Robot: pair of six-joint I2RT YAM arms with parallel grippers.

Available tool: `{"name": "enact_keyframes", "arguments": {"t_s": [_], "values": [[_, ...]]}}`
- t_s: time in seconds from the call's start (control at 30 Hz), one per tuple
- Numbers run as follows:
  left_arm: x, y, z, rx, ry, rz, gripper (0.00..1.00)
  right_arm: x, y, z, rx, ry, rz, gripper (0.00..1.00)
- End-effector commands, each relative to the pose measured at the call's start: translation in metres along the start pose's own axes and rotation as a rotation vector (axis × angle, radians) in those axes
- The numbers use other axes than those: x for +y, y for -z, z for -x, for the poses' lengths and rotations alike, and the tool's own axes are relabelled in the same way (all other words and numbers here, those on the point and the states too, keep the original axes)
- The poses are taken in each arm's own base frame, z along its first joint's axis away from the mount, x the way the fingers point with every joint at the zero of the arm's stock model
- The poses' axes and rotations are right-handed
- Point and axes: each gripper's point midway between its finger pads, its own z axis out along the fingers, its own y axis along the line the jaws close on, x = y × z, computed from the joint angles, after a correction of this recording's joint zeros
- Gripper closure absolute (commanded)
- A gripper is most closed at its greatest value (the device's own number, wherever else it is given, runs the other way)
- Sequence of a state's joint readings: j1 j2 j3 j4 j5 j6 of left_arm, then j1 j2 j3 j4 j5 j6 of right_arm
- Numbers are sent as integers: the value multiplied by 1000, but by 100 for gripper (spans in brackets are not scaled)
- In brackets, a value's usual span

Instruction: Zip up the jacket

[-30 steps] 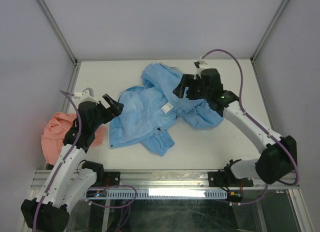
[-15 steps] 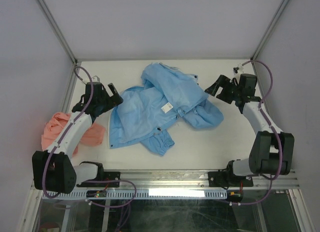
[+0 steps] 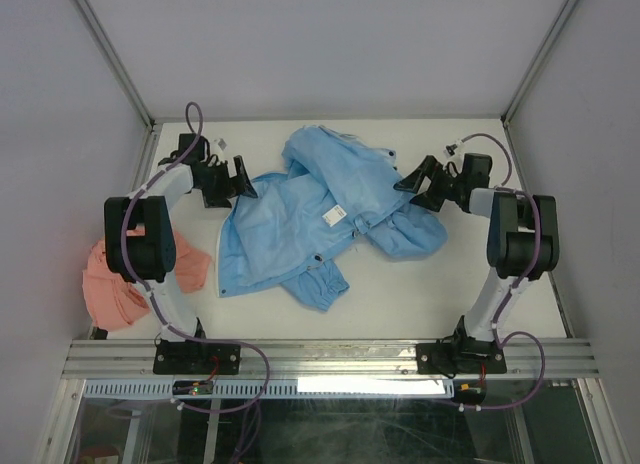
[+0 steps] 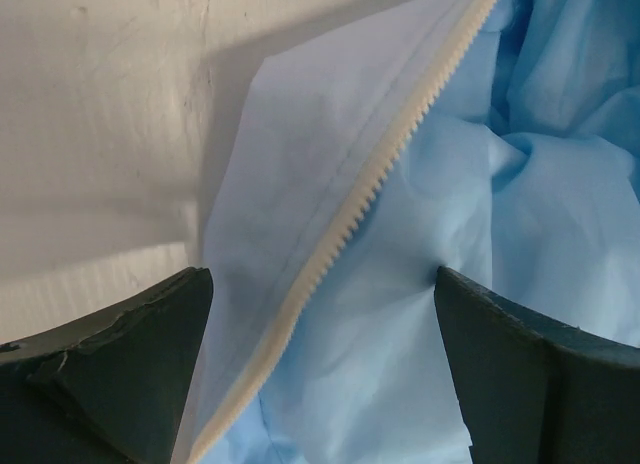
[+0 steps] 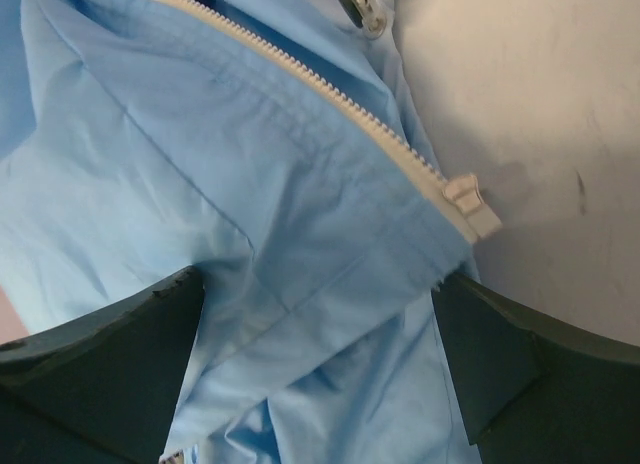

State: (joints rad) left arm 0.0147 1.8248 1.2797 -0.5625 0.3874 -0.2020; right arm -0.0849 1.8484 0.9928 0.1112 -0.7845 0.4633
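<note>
In the middle of the table point(image 3: 440, 284) I've got one light blue jacket point(image 3: 300, 224), crumpled and lying open. Its paler lining faces up on the left part. There's one small white label point(image 3: 335, 215) near the centre and one gathered cuff point(image 3: 322, 286) poking out toward the near edge. The only other fabric is one salmon-pink garment point(image 3: 115, 279), bunched at the table's left edge just beside the jacket's near left corner. Can't tell if the two touch.

Both arms come in low, from opposite sides. The left tool point(image 3: 244, 180) sits at the jacket's far left edge and the right tool point(image 3: 408, 182) at its right edge, one each.

On the left wrist cam I count two fingers point(image 4: 110, 369), spread wide into the bottom corners of the view, clamping nothing. Between them lies one zipper half point(image 4: 400, 149), white teeth running diagonally along the edge of the pale panel, with bare table to the left of it. I honestly can't say whether the fingers are resting on the cloth or just above it.

It's much the same on the right wrist cam: two fingers point(image 5: 90, 359) gaping wide, nothing in their grip, blue fabric underneath. The second zipper half point(image 5: 330, 99) cuts diagonally across and finishes in one white end piece point(image 5: 472, 206) at the hem corner, right where the fabric meets the table. One small pale fastener point(image 5: 362, 9) sits near the top of that view.

So that's two zipper halves, well apart, and the jacket is unzipped.
</note>
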Motion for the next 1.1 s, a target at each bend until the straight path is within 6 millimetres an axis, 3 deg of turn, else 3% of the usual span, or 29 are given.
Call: {"name": "enact_keyframes", "arguments": {"t_s": [0.0, 0.1, 0.2, 0.27, 0.3, 0.33, 0.37, 0.4, 0.53, 0.63, 0.73, 0.83, 0.87, 0.93, 1.07], "values": [[-7, -17, 3, 72, -43, -105, 7, 39, -19, 17, 5, 89, 168, 1], [-11, -31, -3, 131, -20, -164, 23, 48, -33, 12, 22, 121, 193, 1], [-17, -27, 9, 107, -27, -174, 59, 53, -38, 21, 15, 139, 204, 1], [-16, -19, 30, 56, -38, -122, 80, 67, -34, 27, 43, 121, 238, 39], [-16, -11, 47, 12, -52, -80, 90, 73, -32, 34, 42, 120, 238, 39], [-15, -4, 62, -30, -59, -41, 100, 79, -30, 43, 33, 131, 227, 57], [-16, 5, 78, -71, -58, -8, 100, 85, -28, 53, 16, 164, 216, 93], [-18, 14, 92, -108, -64, 17, 100, 92, -25, 63, 3, 198, 207, 100], [-41, 65, 154, -260, -96, 70, 100, 122, 0, 122, -104, 333, 101, 100], [-61, 118, 198, -406, -117, 116, 100, 144, 36, 180, -256, 424, -31, 100], [-86, 178, 232, -567, -137, 127, 100, 187, 83, 231, -421, 532, -120, 100], [-109, 224, 242, -676, -156, 111, 100, 240, 131, 259, -575, 638, -137, 100], [-114, 232, 240, -692, -161, 108, 100, 261, 149, 260, -623, 682, -128, 100], [-124, 237, 228, -690, -184, 117, 100, 290, 167, 246, -652, 768, -97, 100], [-144, 213, 187, -595, -215, 111, 100, 311, 165, 187, -582, 894, -42, 100]]}}
